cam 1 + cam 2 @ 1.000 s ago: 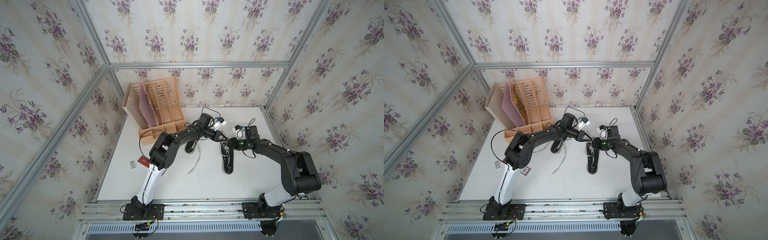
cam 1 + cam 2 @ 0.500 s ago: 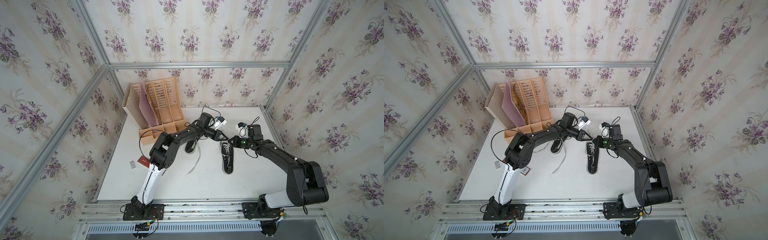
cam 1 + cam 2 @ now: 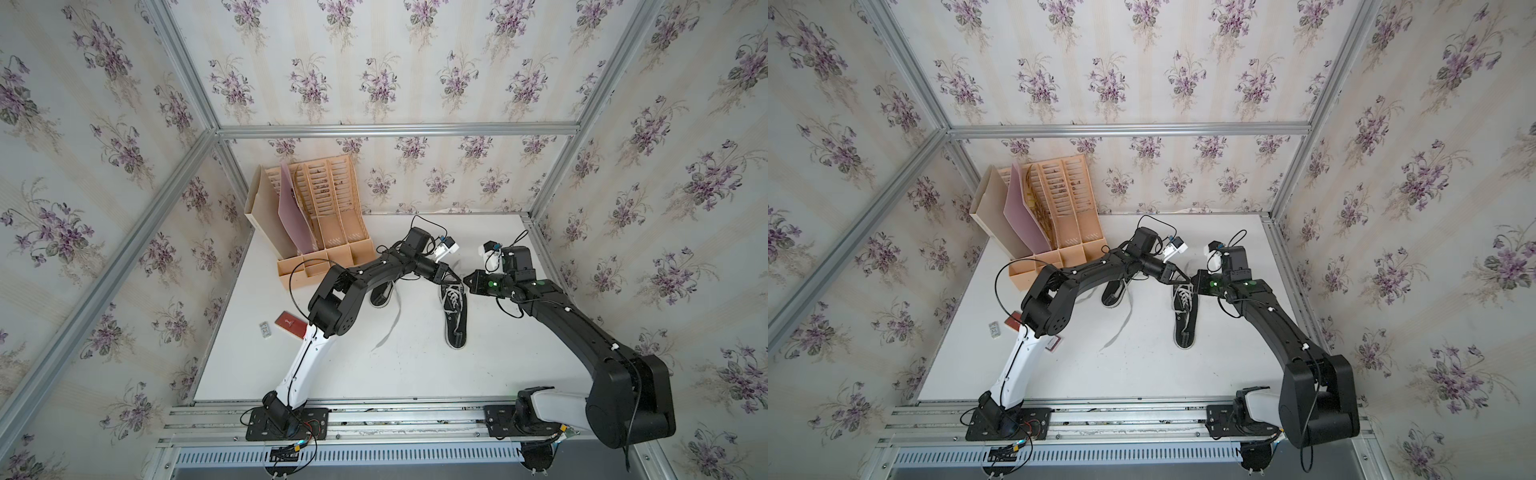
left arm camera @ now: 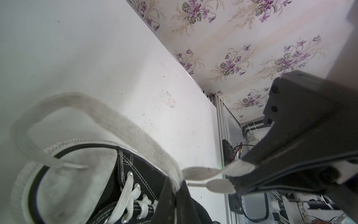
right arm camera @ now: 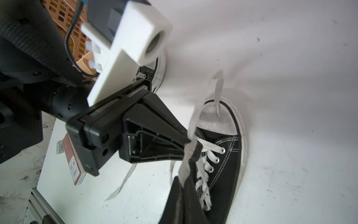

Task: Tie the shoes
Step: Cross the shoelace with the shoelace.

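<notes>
- Sneaker (image 3: 455,320): black canvas, flat on counter (image 3: 415,374), centre-right; second sneaker (image 3: 380,296) near, partly under left arm (image 3: 365,274).
- Left jaws: clamped on lace (image 4: 124,126), which loops over the toe cap (image 4: 67,174).
- Right jaws: clamped on the same lace, just beside.
- Handling: likely best drawn apart evenly and low; loop may snag on toe.

Counter (image 3: 419,374): white, scuffed.
Far left corner: tan file rack (image 3: 332,232).
Near left edge: red box (image 3: 289,324), small tag (image 3: 265,329) beside it.
Middle: black shoe (image 3: 456,322); other shoe (image 3: 379,296) nearer the rack.
</notes>
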You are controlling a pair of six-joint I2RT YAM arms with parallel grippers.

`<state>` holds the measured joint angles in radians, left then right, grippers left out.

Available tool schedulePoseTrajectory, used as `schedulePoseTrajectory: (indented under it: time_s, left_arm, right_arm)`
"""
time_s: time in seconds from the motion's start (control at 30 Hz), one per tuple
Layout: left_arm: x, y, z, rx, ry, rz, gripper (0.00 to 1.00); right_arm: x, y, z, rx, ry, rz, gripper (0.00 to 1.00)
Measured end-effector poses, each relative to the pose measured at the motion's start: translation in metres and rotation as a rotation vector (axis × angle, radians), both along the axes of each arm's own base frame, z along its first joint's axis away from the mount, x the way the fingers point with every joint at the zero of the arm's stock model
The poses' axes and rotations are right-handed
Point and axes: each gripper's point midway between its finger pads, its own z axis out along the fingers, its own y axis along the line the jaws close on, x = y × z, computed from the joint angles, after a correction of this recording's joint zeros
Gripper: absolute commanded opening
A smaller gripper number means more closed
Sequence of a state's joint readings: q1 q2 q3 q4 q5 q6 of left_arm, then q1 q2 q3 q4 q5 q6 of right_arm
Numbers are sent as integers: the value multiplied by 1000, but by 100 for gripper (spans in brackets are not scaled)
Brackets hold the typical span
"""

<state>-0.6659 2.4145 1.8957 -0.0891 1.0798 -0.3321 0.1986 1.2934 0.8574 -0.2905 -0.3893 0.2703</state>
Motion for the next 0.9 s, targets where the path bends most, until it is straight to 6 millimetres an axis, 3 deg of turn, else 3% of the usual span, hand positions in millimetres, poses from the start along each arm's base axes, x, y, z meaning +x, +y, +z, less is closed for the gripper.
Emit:
schedulePoseTrajectory:
  time_s: [0.2, 0.9]
  left_arm:
    - [-6, -5, 0, -6, 15, -27, 0]
    - [-12, -11, -14, 25, 68, -49, 1]
  right_arm:
    - [-6, 14, -6, 0, 8, 28, 0]
    - [-14, 2, -60, -262, 61, -30, 0]
